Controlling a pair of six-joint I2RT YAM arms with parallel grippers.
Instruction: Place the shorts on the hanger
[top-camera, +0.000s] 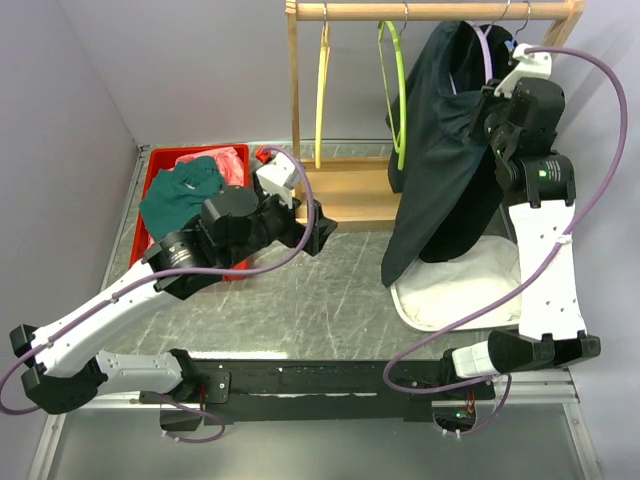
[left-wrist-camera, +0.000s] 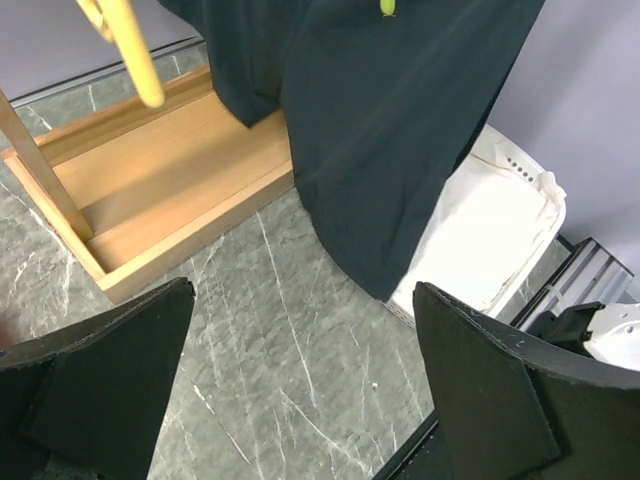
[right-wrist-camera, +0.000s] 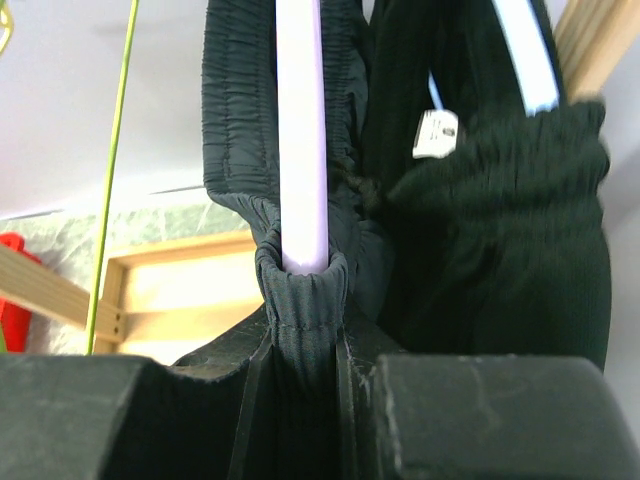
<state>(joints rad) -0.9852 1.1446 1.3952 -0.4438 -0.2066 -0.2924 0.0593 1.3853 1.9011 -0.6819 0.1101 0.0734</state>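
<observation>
Two tools: the right tool (right-wrist-camera: 305, 400), much the nearer, pinches the waistband of the shorts (right-wrist-camera: 300, 300) where it wraps the lilac arm of the hanger (right-wrist-camera: 300, 130), which runs straight away from its jaws; the left tool (left-wrist-camera: 305, 390) hangs spread, well left of the hanger.

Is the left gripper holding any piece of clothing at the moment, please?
No, the left gripper is open, with nothing but bare table showing between its two fingers.
</observation>
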